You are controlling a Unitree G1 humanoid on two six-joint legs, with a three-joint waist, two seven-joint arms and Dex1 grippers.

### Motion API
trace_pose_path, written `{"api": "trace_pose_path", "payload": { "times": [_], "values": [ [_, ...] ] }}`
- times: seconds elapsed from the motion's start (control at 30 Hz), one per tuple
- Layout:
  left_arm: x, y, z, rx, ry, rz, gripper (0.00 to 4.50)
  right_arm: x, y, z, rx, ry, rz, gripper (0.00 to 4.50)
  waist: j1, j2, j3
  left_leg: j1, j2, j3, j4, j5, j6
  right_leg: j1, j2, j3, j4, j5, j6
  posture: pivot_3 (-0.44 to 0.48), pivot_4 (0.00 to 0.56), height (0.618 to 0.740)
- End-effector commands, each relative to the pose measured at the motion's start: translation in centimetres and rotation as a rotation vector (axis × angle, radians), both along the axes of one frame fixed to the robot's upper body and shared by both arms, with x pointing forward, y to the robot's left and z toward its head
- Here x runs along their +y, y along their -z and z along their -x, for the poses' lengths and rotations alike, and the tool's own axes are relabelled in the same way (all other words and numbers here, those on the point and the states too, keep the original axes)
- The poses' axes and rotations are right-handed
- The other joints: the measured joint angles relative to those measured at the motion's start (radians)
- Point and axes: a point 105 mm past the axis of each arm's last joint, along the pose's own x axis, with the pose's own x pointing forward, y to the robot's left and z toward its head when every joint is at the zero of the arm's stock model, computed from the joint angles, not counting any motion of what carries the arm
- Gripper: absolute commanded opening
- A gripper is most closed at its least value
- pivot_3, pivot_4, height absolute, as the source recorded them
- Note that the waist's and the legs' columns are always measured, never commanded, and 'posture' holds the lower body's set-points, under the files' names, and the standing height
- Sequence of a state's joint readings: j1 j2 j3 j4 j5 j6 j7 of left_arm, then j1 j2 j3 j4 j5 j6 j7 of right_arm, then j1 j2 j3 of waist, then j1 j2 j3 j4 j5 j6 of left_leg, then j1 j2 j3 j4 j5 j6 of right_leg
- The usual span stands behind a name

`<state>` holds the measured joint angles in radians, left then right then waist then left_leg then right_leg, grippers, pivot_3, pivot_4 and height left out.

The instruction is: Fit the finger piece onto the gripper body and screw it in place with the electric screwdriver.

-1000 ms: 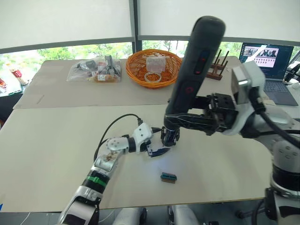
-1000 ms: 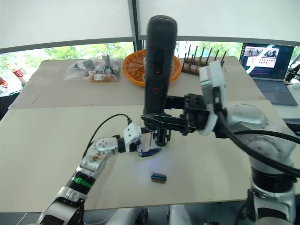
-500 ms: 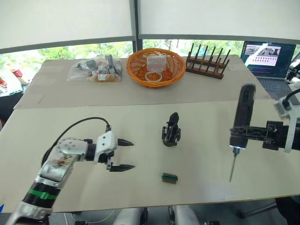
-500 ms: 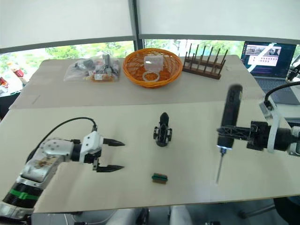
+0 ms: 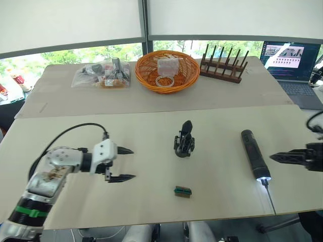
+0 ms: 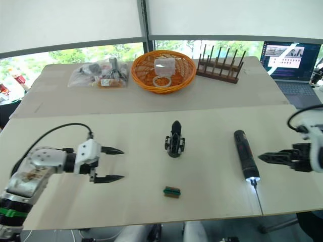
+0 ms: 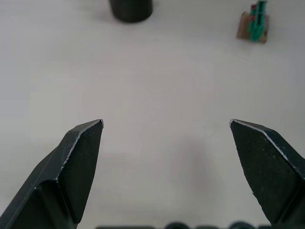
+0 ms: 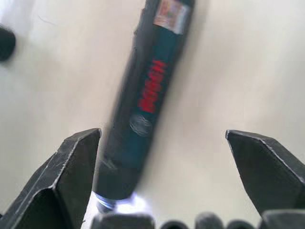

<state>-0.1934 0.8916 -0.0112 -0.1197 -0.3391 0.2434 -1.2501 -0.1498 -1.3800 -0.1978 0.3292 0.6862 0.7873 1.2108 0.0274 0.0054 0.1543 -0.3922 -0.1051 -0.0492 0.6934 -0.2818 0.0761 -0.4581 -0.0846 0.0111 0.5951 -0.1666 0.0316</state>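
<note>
The gripper body [image 5: 184, 141] stands alone mid-table with one pointed black finger sticking up. A loose finger piece is out of view. The electric screwdriver [image 5: 254, 155] lies flat on the table to the right of it, its light on and its thin bit [image 5: 269, 197] pointing at the front edge. Just right of the screwdriver my right gripper [image 5: 273, 157] is open and holds nothing; in the right wrist view the screwdriver [image 8: 150, 105] lies between and beyond its fingers. My left gripper [image 5: 132, 163] hovers open and empty well left of the body.
A small green-and-brown block [image 5: 182, 191] lies near the front edge, in front of the body. On the far table are an orange basket [image 5: 166, 70], a wooden rack [image 5: 222, 66], a plastic bag [image 5: 101, 74] and a laptop [image 5: 295, 63].
The right gripper lowered the screwdriver from upright onto the table, let go and backed off right. The left gripper drew away left from the gripper body and stayed open.
</note>
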Motion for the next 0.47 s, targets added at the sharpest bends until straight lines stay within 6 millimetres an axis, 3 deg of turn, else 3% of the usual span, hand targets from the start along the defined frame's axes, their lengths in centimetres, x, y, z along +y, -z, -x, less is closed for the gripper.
{"api": "trace_pose_path", "payload": {
  "times": [0.03, 0.2, 0.47],
  "values": [
    [3.8, -3.5, -0.6, -0.025, -0.077, -0.012, 4.5, -0.5, -4.7, 1.8, -0.266, -0.198, 0.105, 4.47, -0.003, 0.0, 0.0, 0.0, 0.0, 0.0, 0.0, 0.0, 0.0, 0.0, 0.0, 0.0, 0.0, 0.0, 0.0, 0.0, 0.15, 0.74],
    [7.4, -6.0, -0.7, -0.009, -0.187, 0.005, 4.5, -2.9, -5.2, 4.1, -0.357, -0.175, 0.23, 4.47, -0.014, 0.0, 0.001, 0.004, 0.0, 0.001, 0.0, -0.004, 0.005, 0.003, 0.002, 0.0, 0.001, 0.0, 0.001, 0.0, 0.15, 0.74],
    [7.0, -4.7, -0.1, 0.042, -0.149, 0.007, 4.5, -2.3, -5.0, 3.9, -0.393, -0.208, 0.233, 4.47, -0.026, -0.001, 0.001, 0.011, 0.0, 0.002, 0.0, -0.006, -0.004, 0.007, 0.001, 0.002, 0.005, 0.0, 0.0, 0.0, 0.15, 0.74]
  ]
}}
